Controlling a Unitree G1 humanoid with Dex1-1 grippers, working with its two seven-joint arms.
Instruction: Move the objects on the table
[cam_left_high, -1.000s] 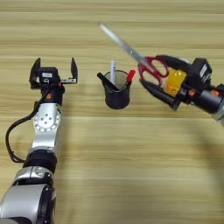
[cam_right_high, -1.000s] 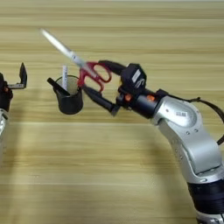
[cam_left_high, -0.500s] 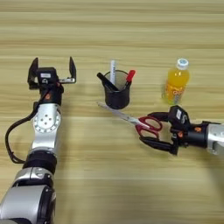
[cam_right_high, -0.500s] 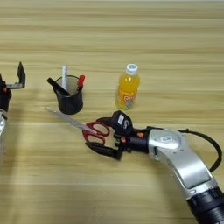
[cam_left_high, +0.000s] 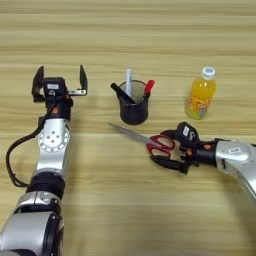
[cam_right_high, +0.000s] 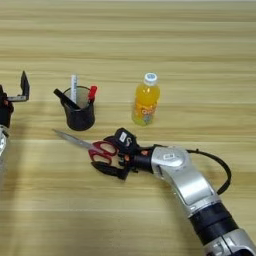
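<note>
Scissors (cam_left_high: 150, 141) now are held low over the table (cam_left_high: 125, 210), just in front of the black cup (cam_left_high: 134, 104) w/ pens, blades pointing left; 1 s ago they were held up in the air over the cup, so they've been brought down but not let go yet. Right gripper (cam_left_high: 172, 150) is at the red handles w/ fingers shut on them, looks like it's still gripping, so that move is prob. not done yet. Bottle (cam_left_high: 201, 93) stands upright right of the cup, untouched, likely next; left gripper (cam_left_high: 60, 80) sits idle far left, fingers wide apart.
</note>
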